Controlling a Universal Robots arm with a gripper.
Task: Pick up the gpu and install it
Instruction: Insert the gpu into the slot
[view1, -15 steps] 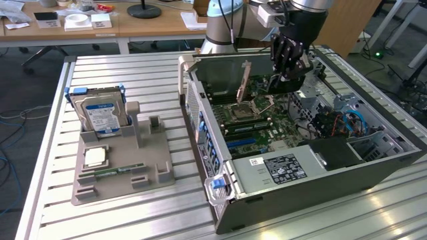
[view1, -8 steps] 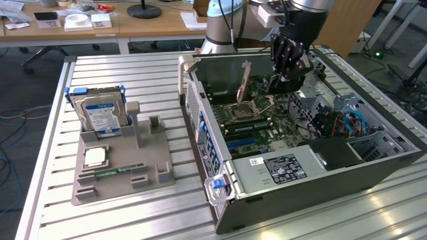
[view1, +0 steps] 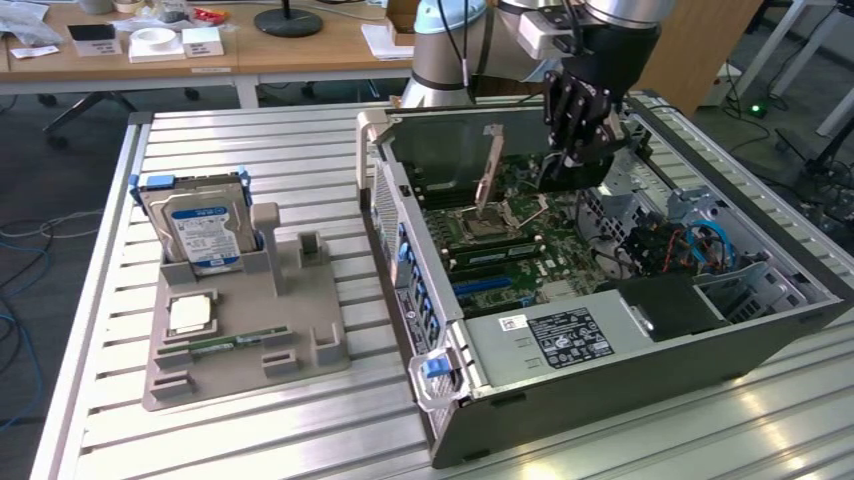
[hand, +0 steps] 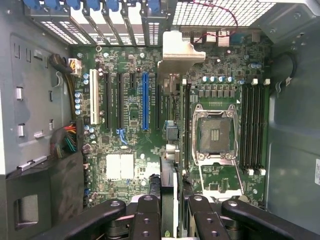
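Inspection from the remote station. The gripper (hand: 172, 206) stands part closed, its fingers (hand: 147, 212) pressed on either face of the gpu (hand: 169, 175), which I see edge-on in the wrist view. In the exterior view the gripper (view1: 581, 130) hangs inside the open computer case (view1: 641, 370), over the motherboard (hand: 131, 145).

Position of the card: upright, thin edge toward the camera, above the board and, in my judgement, not seated.

Governing relation: the card's long axis runs from the fingers straight out to the slotted rear wall of the case, with its silver bracket (hand: 179, 52) at the far end and close to that wall. This axis lies parallel to the expansion slots. The card's line falls between the blue slot (hand: 145, 100) and the CPU socket (hand: 215, 132) — beside the blue slot, not over it.

Whether it sits exactly above the black slot next to the blue one, I cannot tell.
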